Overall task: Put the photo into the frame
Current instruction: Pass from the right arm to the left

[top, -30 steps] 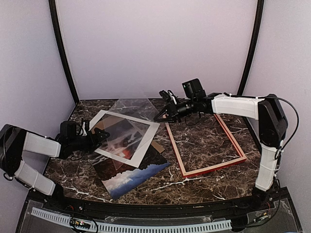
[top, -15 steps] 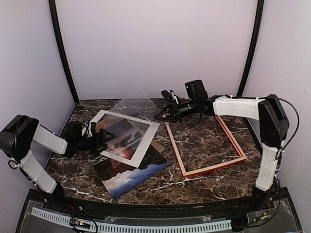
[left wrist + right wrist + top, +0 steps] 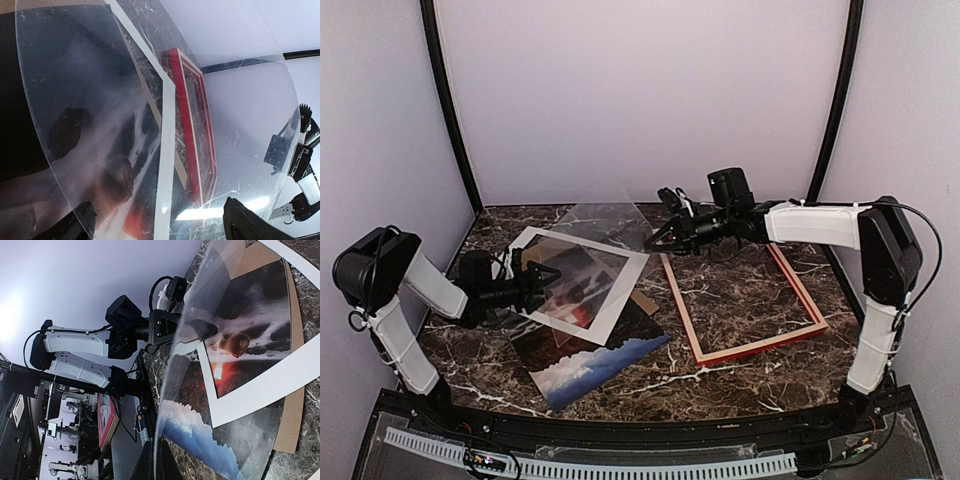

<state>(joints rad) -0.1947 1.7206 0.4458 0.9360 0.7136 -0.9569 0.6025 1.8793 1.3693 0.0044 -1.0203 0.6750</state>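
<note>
The photo, a dark landscape with a red glow, lies flat at the table's left-centre, mostly under a white mat. The red frame lies flat to the right with bare marble inside it. My right gripper is shut on the edge of a clear sheet, holding it tilted over the mat; its fingers pinch the sheet edge-on. My left gripper stands open at the sheet's left side. In the left wrist view the sheet spans the gap between the fingertips.
A brown backing board lies under the photo and mat, one corner showing beside the frame. Curved black poles and lilac walls close in the table. A cable tray runs along the near edge.
My left gripper has reached right, toward the clear sheet's left edge, with its jaws slightly narrower. The right gripper, still holding the sheet, has shifted a little to the right.
</note>
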